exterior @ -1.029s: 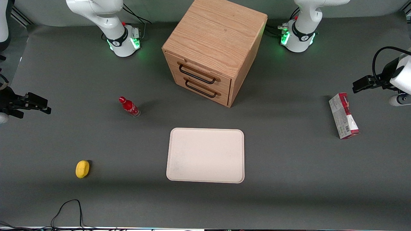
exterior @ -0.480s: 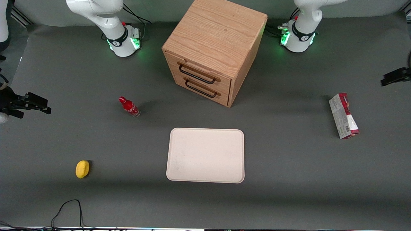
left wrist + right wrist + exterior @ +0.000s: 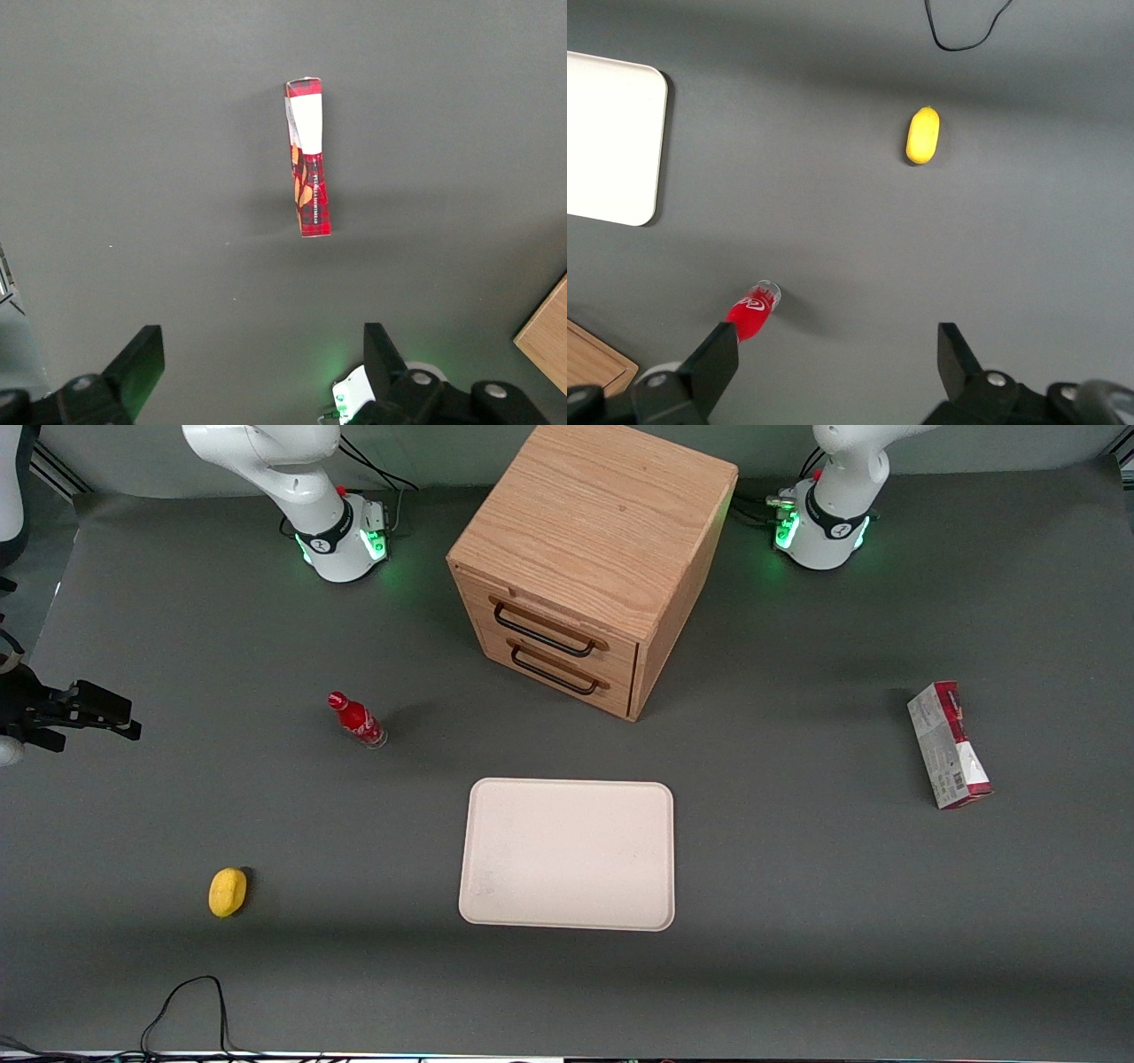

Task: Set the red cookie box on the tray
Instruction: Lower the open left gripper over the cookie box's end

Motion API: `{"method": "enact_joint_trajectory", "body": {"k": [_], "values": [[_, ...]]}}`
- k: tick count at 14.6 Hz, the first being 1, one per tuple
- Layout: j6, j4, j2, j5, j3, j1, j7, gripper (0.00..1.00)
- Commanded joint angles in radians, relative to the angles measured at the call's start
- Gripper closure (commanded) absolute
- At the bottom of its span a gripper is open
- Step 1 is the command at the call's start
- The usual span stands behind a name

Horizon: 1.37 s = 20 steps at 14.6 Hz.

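From the front, the red cookie box (image 3: 949, 745) is seen standing on its long edge on the grey table (image 3: 797, 868), toward the working arm's end, well apart from the tray (image 3: 567, 855). The tray lies in front of the wooden cabinet (image 3: 589, 567) (nearer the camera).

At the left wrist, the gripper (image 3: 261, 376) is held high above the box, its fingers (image 3: 137, 367) spread wide apart, nothing between them.

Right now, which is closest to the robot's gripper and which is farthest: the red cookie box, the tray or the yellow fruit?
The gripper, open, hangs over the working arm's end.
1. red cookie box, below it.
2. tray, mid-table.
3. yellow fruit, toward the parked arm's end.
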Motion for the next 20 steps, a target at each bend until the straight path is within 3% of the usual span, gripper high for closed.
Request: {"method": "enact_joint_trajectory", "body": {"k": [1, 6, 12, 20], "values": [[-0.027, 0.027, 0.026, 0.002, -0.001, -0.015, -0.001, 0.00], [0.062, -0.084, 0.025, -0.004, -0.005, -0.016, -0.022, 0.00], [0.472, -0.399, 0.055, -0.009, -0.007, -0.042, -0.052, 0.00], [0.804, -0.479, 0.269, -0.044, -0.007, -0.059, -0.058, 0.00]]}}
